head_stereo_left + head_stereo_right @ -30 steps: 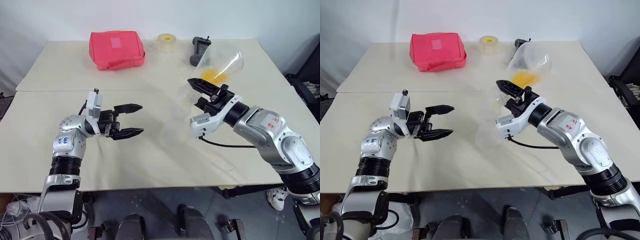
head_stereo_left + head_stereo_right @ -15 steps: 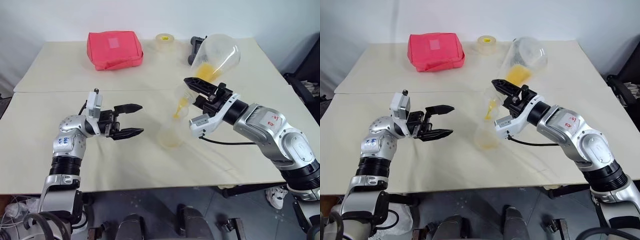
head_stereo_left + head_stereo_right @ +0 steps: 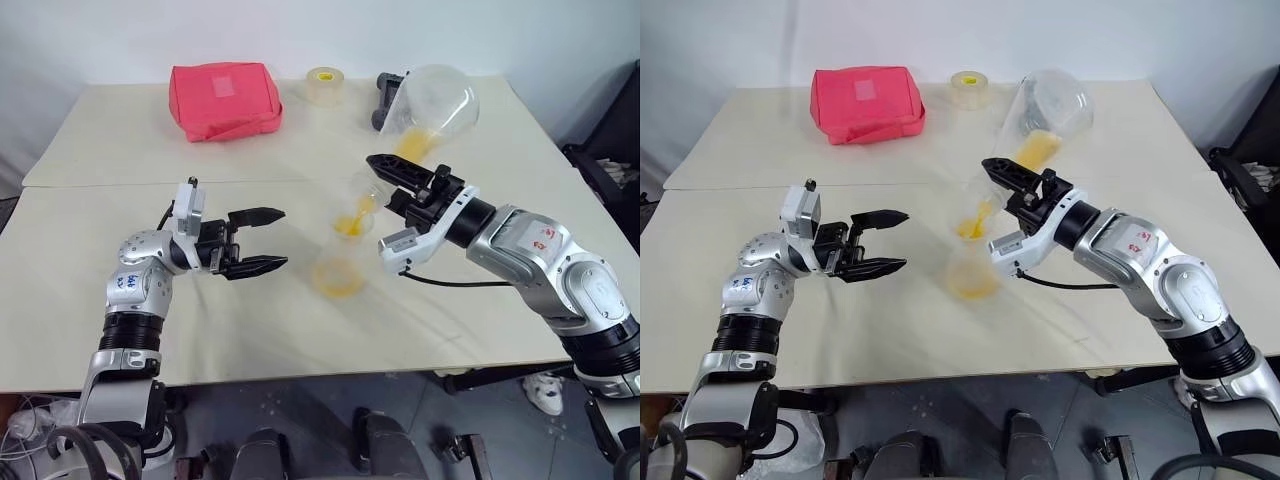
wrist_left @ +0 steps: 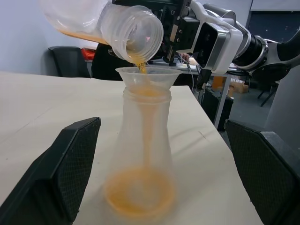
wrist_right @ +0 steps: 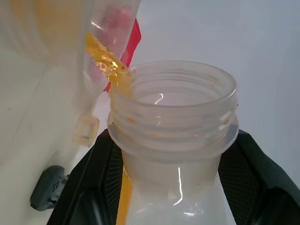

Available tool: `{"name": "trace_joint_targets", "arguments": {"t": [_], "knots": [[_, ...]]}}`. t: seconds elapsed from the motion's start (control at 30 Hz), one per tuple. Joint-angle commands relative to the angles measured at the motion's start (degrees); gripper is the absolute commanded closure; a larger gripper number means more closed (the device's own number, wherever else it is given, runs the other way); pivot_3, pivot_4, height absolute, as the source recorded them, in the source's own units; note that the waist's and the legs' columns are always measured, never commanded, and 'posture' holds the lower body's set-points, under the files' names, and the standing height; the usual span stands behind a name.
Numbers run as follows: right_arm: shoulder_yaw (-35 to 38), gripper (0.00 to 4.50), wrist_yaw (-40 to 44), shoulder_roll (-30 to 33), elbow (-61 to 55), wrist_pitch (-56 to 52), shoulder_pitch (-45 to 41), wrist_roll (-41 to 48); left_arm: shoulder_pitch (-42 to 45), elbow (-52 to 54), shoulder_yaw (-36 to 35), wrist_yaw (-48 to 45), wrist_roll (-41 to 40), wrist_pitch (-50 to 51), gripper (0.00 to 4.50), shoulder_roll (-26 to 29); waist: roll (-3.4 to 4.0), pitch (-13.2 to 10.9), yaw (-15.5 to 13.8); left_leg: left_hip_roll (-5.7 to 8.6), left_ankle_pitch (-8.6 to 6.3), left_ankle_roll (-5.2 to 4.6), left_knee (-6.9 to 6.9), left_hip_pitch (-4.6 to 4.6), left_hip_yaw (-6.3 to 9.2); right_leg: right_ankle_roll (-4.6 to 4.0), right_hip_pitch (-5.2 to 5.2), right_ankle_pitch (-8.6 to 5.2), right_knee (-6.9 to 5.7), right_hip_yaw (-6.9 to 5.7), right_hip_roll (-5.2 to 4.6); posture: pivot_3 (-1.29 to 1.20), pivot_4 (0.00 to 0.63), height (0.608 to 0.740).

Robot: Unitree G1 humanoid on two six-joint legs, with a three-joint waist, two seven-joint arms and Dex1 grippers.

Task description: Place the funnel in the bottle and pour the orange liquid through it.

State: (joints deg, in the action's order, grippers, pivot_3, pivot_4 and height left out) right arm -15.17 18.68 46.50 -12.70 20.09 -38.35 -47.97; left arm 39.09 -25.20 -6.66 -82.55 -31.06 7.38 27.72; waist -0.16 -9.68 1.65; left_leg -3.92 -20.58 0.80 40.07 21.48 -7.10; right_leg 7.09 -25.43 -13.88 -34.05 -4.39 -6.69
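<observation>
The right gripper [image 3: 392,175] is clamped tight on the ribbed neck of the clear flask [image 3: 432,105], holding it tipped with its mouth down toward seven o'clock and its round body up at one o'clock in the head view. A thin stream of the orange liquid [image 4: 140,68] drops from that mouth straight into the funnel [image 4: 147,77], which sits in the neck of the bottle [image 4: 143,154]; the bottle stands upright on the table [image 3: 200,320], a shallow orange pool already at its base. So the line that matters is flask lip directly over funnel cup, just above it, and I'd judge only a bit more tilt is needed. The left gripper [image 3: 266,239] hangs with fingers spread wide, empty, at nine o'clock from the bottle and clear of it. There's open tabletop all round the bottle; the red pouch [image 3: 222,98] and the tape roll [image 3: 325,84] lie well away at the far edge.
</observation>
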Motion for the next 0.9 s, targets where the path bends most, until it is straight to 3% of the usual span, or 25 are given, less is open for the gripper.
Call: {"name": "trace_joint_targets", "arguments": {"t": [0.03, 0.9], "knots": [[3.0, 2.07, -1.5, 0.0, -0.5, 0.6, -1.2, -0.4, 0.9, 1.8, -0.1, 0.1, -0.1, -0.3, 0.0, 0.0, 0.0, 0.0, 0.0, 0.0, 0.0, 0.0, 0.0, 0.0, 0.0, 0.0, 0.0, 0.0, 0.0, 0.0, 0.0, 0.0, 0.15, 0.74], [1.7, 2.07, -5.9, -1.1, 2.0, 6.0, -3.6, -4.8, 1.0, 2.0, 0.5, 0.7, 0.0, 0.0, 0.0, 0.1, 0.0, 0.0, 0.1, 0.0, 0.0, 0.01, 0.0, 0.0, -0.01, 0.01, 0.0, 0.0, -0.01, 0.0, 0.0, 0.0, 0.15, 0.74]]}}
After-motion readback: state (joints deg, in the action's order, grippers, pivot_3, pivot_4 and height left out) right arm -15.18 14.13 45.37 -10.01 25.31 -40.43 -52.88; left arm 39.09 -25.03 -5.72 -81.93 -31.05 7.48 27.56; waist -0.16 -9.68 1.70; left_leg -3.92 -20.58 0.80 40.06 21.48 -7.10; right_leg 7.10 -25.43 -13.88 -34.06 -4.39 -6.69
